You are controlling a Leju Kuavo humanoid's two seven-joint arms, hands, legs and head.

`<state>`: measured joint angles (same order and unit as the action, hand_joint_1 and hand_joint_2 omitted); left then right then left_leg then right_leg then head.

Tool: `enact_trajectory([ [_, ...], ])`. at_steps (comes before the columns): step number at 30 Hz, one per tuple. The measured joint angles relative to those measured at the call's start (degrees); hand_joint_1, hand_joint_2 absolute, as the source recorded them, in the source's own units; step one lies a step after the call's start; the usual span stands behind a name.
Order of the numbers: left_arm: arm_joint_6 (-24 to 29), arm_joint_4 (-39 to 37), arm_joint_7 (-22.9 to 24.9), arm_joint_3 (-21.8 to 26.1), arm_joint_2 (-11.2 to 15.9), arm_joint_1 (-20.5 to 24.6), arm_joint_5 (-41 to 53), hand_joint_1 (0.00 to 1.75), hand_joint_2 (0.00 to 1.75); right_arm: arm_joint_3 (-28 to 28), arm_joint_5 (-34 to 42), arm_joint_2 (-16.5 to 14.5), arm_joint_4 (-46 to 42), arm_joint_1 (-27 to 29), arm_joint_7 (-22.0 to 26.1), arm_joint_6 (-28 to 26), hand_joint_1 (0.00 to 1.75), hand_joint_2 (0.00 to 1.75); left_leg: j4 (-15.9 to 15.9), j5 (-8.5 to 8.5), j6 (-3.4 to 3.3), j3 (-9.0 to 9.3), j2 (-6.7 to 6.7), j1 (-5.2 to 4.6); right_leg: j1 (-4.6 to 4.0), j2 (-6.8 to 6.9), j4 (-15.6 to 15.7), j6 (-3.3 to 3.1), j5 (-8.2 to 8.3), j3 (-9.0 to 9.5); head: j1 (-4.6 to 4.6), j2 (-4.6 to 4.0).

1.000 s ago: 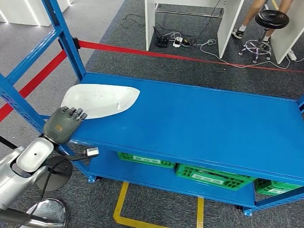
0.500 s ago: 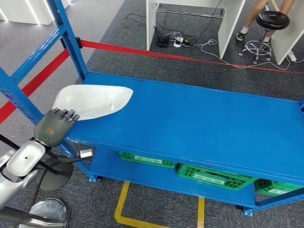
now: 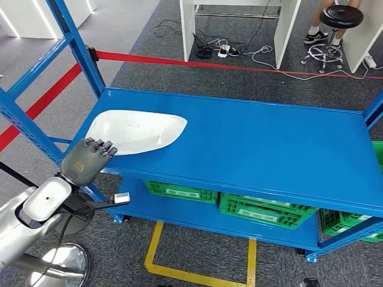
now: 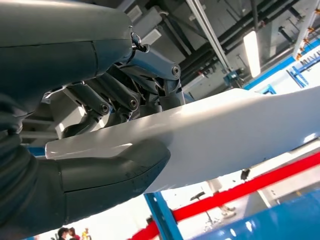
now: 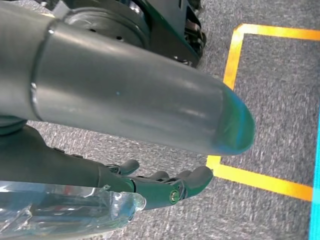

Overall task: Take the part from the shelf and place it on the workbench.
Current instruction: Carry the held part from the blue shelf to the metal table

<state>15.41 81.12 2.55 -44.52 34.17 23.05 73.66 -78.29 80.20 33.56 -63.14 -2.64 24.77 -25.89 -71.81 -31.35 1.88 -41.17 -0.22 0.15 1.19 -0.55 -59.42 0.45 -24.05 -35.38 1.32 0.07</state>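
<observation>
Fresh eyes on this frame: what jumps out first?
The long white curved plastic part at the left end of the big blue metal shelf, with the left hand gripping its near end. Then the green plastic crates on the lower level and the red barrier tape across the grey floor behind.

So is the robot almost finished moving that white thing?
Not yet. Done: the left hand has hold of the white part; the left wrist view shows its thumb on one face and its fingers on the other. In hand: the part looks to sit at the corner of the blue shelf, whether lifted is unclear. Left: carrying it to the workbench and setting it down. The right hand hangs open above the floor.
</observation>
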Motion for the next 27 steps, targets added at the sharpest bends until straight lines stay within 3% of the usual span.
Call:
enact_trajectory([
  [1, 0.0, 0.0, 0.0, -0.3, -0.1, 0.0, 0.0, 1.75, 1.75, 0.6, -0.4, -0.2, 0.3, 0.2, -0.4, -0.1, 0.0, 0.0, -1.2, -0.33, -0.1, 0.26, 0.0, -0.01, -0.07, 0.0, 0.0, 0.0, 0.5, -0.67, 0.0, 0.0],
  [2, 0.0, -0.1, 0.0, -0.6, -0.1, 0.1, -0.1, 1.75, 1.75, 1.2, -0.9, -0.4, 0.5, 0.5, -0.9, -0.3, 0.0, 0.0, -0.3, 0.35, -0.29, 1.57, 0.0, -0.03, -0.14, 0.0, 0.0, 0.02, 0.97, -1.28, 0.01, 0.0],
  [5, 0.0, -0.2, 0.1, -1.3, 0.0, 0.8, -0.3, 1.75, 1.75, 2.7, -2.6, -0.7, 1.0, 1.7, -1.6, -0.4, 0.0, 0.0, 10.5, 3.26, -1.11, 9.34, 0.0, -0.24, -0.31, -0.01, 0.0, 0.35, 2.32, -2.56, -0.04, 0.0],
  [7, 0.1, -0.2, 0.2, -1.4, 0.4, 1.0, -0.4, 1.75, 1.75, 3.2, -3.7, -1.0, 1.4, 2.9, -0.9, -0.2, 0.0, 0.0, 15.0, 3.51, -1.45, 12.03, -0.01, -0.57, -0.29, 0.0, 0.3, 1.02, 3.27, -2.85, 0.04, 0.0],
  [10, 0.1, -0.2, 0.6, -1.3, 1.2, 0.4, -0.4, 1.75, 1.75, 3.0, -4.3, -1.2, 2.0, 5.3, 0.7, 0.0, 0.0, 0.0, 15.9, 4.65, -2.22, 11.42, 0.03, -0.67, -0.08, 0.01, 0.9, 2.2, 4.04, -3.11, 0.26, 0.0],
  [11, 0.1, -0.2, 0.8, -1.1, 1.4, 0.1, -0.3, 1.75, 1.75, 2.7, -4.4, -1.2, 2.3, 5.9, 1.1, 0.2, 0.0, 0.0, 16.2, 5.28, -2.61, 11.03, 0.08, -0.58, -0.07, 0.04, 0.2, 2.44, 2.9, -3.6, 0.2, 0.0],
  [12, 0.1, -0.1, 0.9, -0.8, 1.6, -0.4, -0.1, 1.75, 1.75, 2.2, -4.3, -1.3, 2.7, 6.4, 1.6, 0.6, 0.0, 0.0, 16.4, 5.97, -2.91, 10.51, 0.14, -0.46, -0.09, 0.06, -1.8, 2.62, 0.73, -4.37, 0.18, 0.0],
  [14, -0.1, 0.0, 0.8, -0.1, 1.8, -1.2, 0.3, 1.75, 1.75, 1.0, -3.7, -1.6, 4.6, 6.7, 2.4, 2.6, 0.0, 0.0, 16.4, 7.2, -3.24, 9.07, 0.2, -0.52, -0.12, 0.11, -8.8, 2.85, -5.04, -6.34, 0.15, 0.0],
  [15, -0.2, 0.0, 0.7, 0.2, 1.9, -1.6, 0.5, 1.75, 1.75, 0.5, -3.4, -1.8, 5.9, 6.7, 2.7, 3.7, 0.0, 0.0, 16.4, 7.84, -3.27, 8.25, 0.21, -0.58, -0.14, 0.11, -12.4, 2.95, -6.93, -6.93, 0.16, 0.0],
  [16, -0.3, 0.0, 0.5, 0.4, 1.9, -1.9, 0.6, 1.75, 1.75, 0.0, -3.2, -2.2, 7.3, 6.7, 2.8, 4.8, 0.0, 0.0, 16.3, 8.47, -3.28, 7.42, 0.22, -0.65, -0.15, 0.11, -14.7, 2.98, -7.52, -6.85, 0.18, 0.0],
  [17, -0.5, 0.0, 0.3, 0.5, 1.9, -2.2, 0.7, 1.75, 1.75, -0.4, -3.1, -2.5, 8.5, 6.6, 2.9, 5.5, 0.0, 0.0, 16.3, 9.08, -3.24, 6.63, 0.22, -0.69, -0.18, 0.11, -15.1, 2.95, -6.92, -5.82, 0.17, 0.0],
  [18, -0.6, 0.0, 0.2, 0.7, 2.0, -2.5, 0.8, 1.75, 1.75, -0.9, -3.0, -2.9, 9.5, 6.5, 2.9, 5.9, 0.0, 0.0, 16.3, 9.61, -3.16, 5.96, 0.22, -0.72, -0.21, 0.11, -13.8, 2.87, -5.67, -4.06, 0.17, 0.0],
  [20, -0.7, 0.1, 0.1, 1.1, 2.0, -3.0, 0.8, 1.75, 1.75, -1.5, -2.9, -3.3, 11.0, 6.2, 2.9, 6.4, 0.0, 0.0, 16.2, 10.5, -2.91, 4.96, 0.21, -0.73, -0.27, 0.11, -8.1, 2.66, -3.75, 0.75, 0.17, 0.0],
  [21, -0.7, 0.1, 0.1, 1.3, 2.2, -3.1, 0.8, 1.75, 1.75, -1.8, -2.9, -3.5, 11.7, 6.1, 2.8, 6.6, 0.0, 0.0, 16.1, 10.91, -2.7, 4.56, 0.2, -0.78, -0.37, 0.11, -4.4, 2.56, -4.1, 3.46, 0.17, 0.0],
  [23, -0.7, 0.3, 0.1, 1.7, 2.5, -3.3, 0.8, 1.75, 1.75, -2.3, -2.9, -3.9, 12.8, 5.7, 2.8, 6.8, 0.0, 0.0, 16.1, 11.83, -2.15, 4.1, 0.2, -0.84, -0.59, 0.03, 0.8, 2.17, -5.27, 6.65, 0.2, 0.0],
  [26, -0.8, 0.4, 0.1, 2.0, 2.9, -3.5, 0.8, 1.75, 1.75, -3.0, -2.8, -4.4, 14.1, 5.5, 2.8, 6.9, 0.0, 0.0, 16.1, 12.78, -1.16, 3.8, 0.16, -0.69, -0.73, 0.07, 1.9, 1.02, -4.88, 6.12, 0.15, 0.0],
  [27, -0.8, 0.4, 0.1, 2.0, 3.0, -3.6, 0.8, 1.75, 1.75, -3.2, -2.8, -4.5, 14.4, 5.4, 2.7, 6.9, 0.0, 0.0, 15.6, 11.8, -0.78, 3.37, 0.14, -0.63, -0.65, 0.17, 1.9, 0.52, -4.28, 5.71, 0.25, 0.0],
])
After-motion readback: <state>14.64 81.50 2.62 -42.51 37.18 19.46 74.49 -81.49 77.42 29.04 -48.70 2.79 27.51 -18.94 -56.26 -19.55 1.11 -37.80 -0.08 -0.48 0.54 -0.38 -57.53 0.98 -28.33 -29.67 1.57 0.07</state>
